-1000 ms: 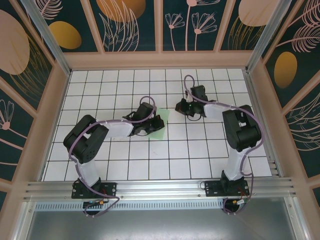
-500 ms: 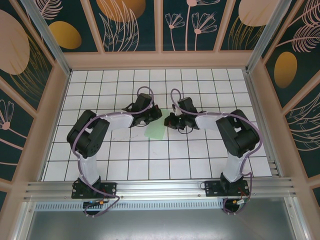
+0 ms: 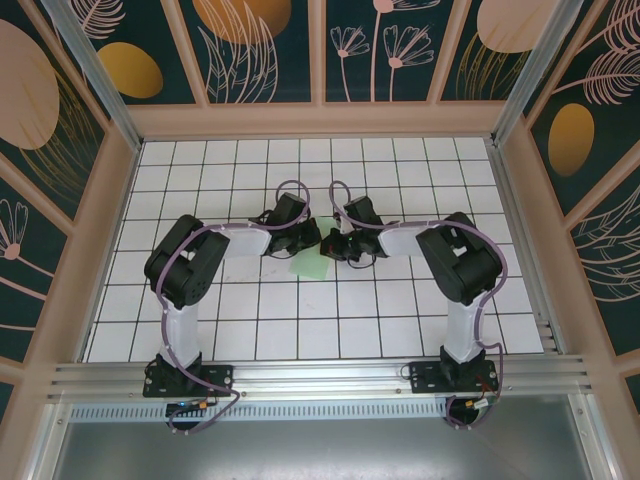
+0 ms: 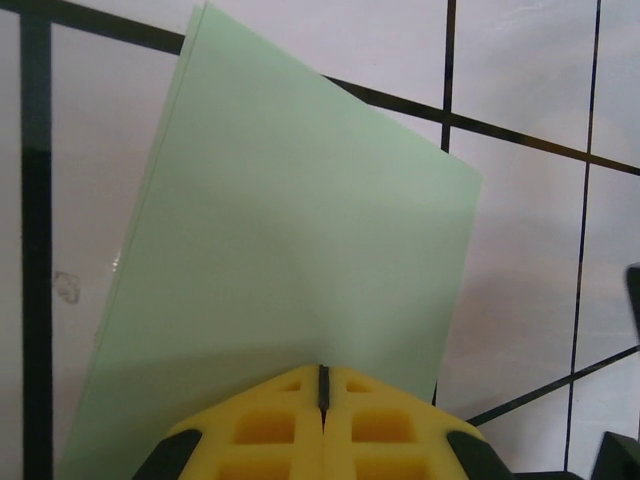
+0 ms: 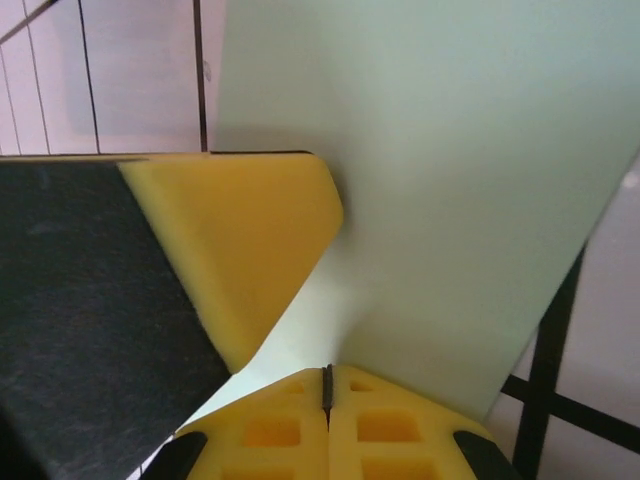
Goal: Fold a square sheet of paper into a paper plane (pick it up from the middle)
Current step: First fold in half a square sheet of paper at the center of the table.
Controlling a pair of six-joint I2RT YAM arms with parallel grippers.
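Paper first, top camera: the square sheet of paper point(image 3: 312, 264) lay mid-tabletop point(image 3: 240, 320), poking out just below where the left end effector point(image 3: 313, 236) and right end effector point(image 3: 331, 243) met nose to nose. There was lots of bare white grid all round, and the patterned walls point(image 3: 80, 230) stood well back.

Left wrist: the left end effector point(image 4: 323, 395) was clamped fully together on the sheet's near edge. The sheet looked doubled, with two layers showing along its left side.

Right wrist: the right end effector point(image 5: 327, 395) was pinched tight too, with the paper point(image 5: 450, 170) curving up into its seam and another yellow pad point(image 5: 240, 250) touching the sheet beside it.

My guess is it's feather-light, floppy and easy to crease, and it would tear if the two pulled apart. I'd hold it at the edges and go gently.
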